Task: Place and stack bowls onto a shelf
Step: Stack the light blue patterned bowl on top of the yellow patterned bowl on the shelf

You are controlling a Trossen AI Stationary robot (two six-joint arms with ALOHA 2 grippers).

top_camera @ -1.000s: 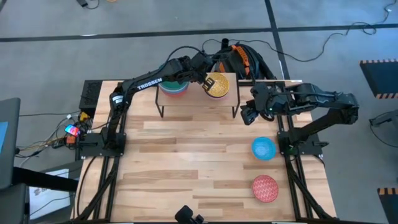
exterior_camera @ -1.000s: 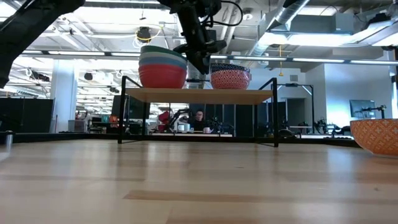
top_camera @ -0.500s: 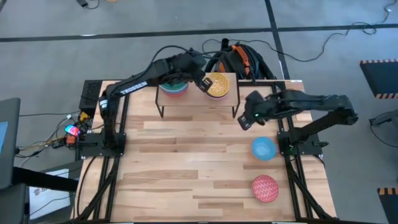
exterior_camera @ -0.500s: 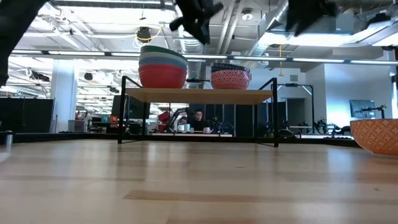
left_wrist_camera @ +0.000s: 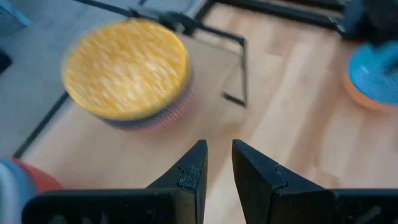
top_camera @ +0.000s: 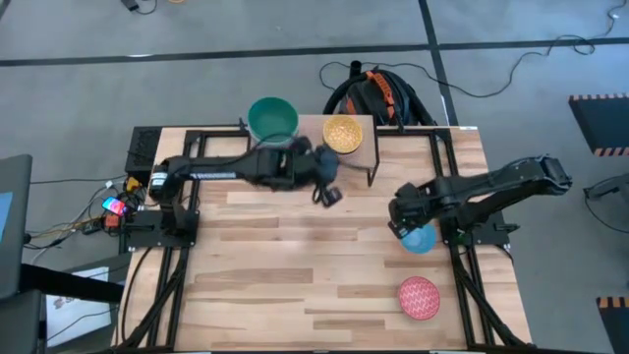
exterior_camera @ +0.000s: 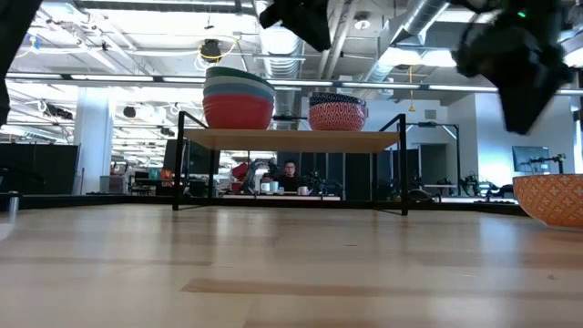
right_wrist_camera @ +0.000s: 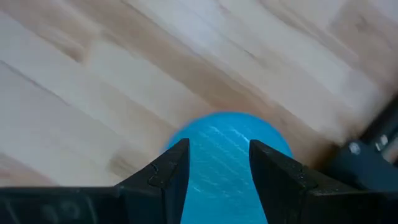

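The shelf [top_camera: 313, 126] stands at the table's far edge. On it are a stack of bowls with a green one on top [top_camera: 272, 118] and a second stack topped by a yellow bowl [top_camera: 342, 133]. From the low view the left stack [exterior_camera: 239, 96] has a red bowl at the bottom. A blue bowl [top_camera: 421, 239] rests on the table at the right. My right gripper [top_camera: 401, 228] hangs open above it, pointing down, well clear of it in the low view [exterior_camera: 521, 114]. My left gripper [left_wrist_camera: 219, 149] is slightly open and empty in front of the shelf [top_camera: 329, 194].
A red patterned bowl [top_camera: 420, 298] lies on the table near the right front corner. The shelf's black legs [exterior_camera: 404, 164] stand on the tabletop. Bare wood stretches across the table's middle and left [top_camera: 256, 265].
My left gripper has drawn back from the yellow bowl on the shelf toward the table's near edge, rising a little. My right gripper has come down and toward the near edge, tipping until it points down over the blue bowl. The bowls have stayed where they were.
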